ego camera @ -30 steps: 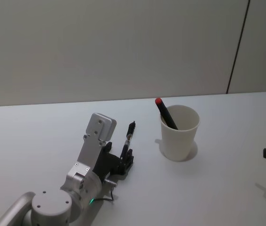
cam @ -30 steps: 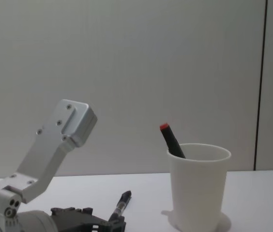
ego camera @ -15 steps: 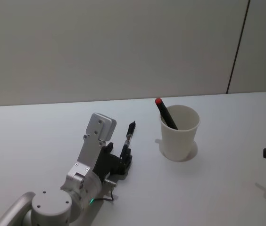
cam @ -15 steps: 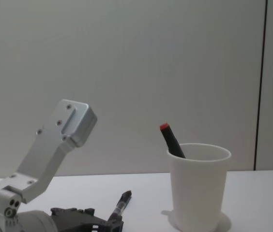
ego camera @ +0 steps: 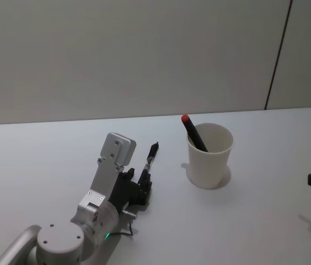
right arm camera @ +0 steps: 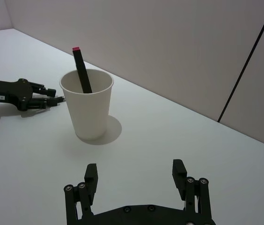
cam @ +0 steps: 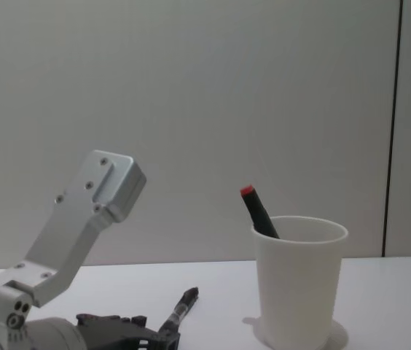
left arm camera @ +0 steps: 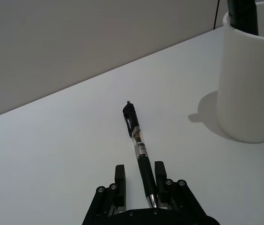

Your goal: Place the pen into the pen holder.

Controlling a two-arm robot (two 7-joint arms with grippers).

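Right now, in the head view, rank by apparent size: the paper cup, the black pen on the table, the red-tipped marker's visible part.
1. Paper cup, clearly largest.
2. Red-tipped marker and black pen: alike in visible length, so unranked; the marker looks thicker, and each is partly hidden.

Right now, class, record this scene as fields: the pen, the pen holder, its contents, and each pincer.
pen: black, lying flat on the table
pen holder: white paper cup, upright, right of the pen
contents: red-capped black marker, leaning
left pincer: low on table, open, fingers astride the pen's tip end
right pincer: open, empty, right of the holder
task: not yet done
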